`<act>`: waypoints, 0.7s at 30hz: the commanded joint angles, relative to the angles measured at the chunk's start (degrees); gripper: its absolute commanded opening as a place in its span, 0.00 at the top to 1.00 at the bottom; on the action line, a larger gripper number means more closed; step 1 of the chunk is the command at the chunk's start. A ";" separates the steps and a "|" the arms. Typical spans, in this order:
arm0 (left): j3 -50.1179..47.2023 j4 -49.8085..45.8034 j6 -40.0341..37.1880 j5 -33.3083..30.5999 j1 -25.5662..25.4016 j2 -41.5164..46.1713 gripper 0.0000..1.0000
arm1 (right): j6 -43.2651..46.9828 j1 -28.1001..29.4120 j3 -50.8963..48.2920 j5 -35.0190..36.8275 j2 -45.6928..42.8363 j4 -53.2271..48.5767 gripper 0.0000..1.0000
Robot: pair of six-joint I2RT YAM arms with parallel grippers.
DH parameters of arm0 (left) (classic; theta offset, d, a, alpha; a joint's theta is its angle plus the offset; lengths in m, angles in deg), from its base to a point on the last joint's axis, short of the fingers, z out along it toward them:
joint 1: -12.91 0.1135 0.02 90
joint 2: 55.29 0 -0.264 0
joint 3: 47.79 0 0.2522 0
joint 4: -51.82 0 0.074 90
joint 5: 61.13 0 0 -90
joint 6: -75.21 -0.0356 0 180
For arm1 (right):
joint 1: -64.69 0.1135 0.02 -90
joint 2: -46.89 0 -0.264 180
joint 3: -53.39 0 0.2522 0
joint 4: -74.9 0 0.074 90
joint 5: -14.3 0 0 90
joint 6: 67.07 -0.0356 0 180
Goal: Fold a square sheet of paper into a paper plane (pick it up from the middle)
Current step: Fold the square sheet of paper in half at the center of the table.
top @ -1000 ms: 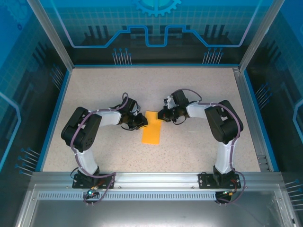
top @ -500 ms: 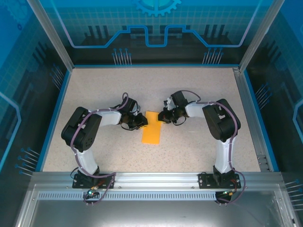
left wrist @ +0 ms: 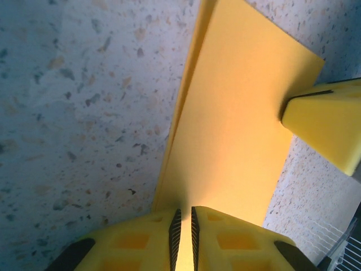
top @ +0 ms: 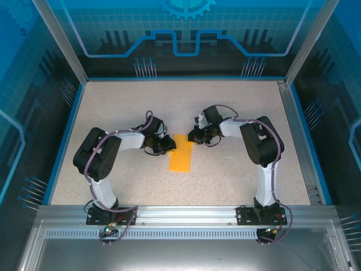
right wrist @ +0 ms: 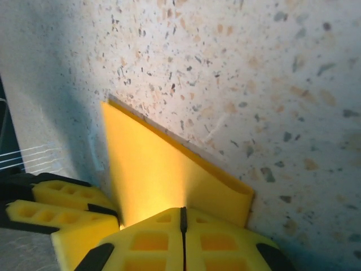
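Jaws: 2, left slightly open, right shut, both on top of sheet (top: 180,155) | sheets: 1 (folded, orange)

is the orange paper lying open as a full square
No, the square sheet of paper is a narrow folded rectangle, clearly longer than wide, in the top view.

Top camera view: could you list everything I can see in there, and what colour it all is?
paper: one, orange-yellow, folded to a narrow strip, flat at the table's middle
table: one, speckled beige, blue-edged
walls: blue patterned panels, far end and both sides
rail: one, silver, along the near edge
left arm: one, black and white, bent in towards the paper
right arm: one, black and white, likewise
left fingers: two, yellow, slightly apart, tips on top of the paper near its edge
right fingers: two, yellow, shut, tips at the paper's other side
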 commanded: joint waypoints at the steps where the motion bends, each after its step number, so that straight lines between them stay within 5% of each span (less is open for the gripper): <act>1: -1.68 -5.39 -1.14 -4.67 -0.36 -4.14 0.81 | 0.94 -0.41 -0.02 0.81 1.24 -2.05 0.94; 21: -1.02 -6.50 -1.68 -4.85 -0.34 -3.71 0.81 | 1.13 -1.79 4.11 0.69 3.65 -4.01 0.93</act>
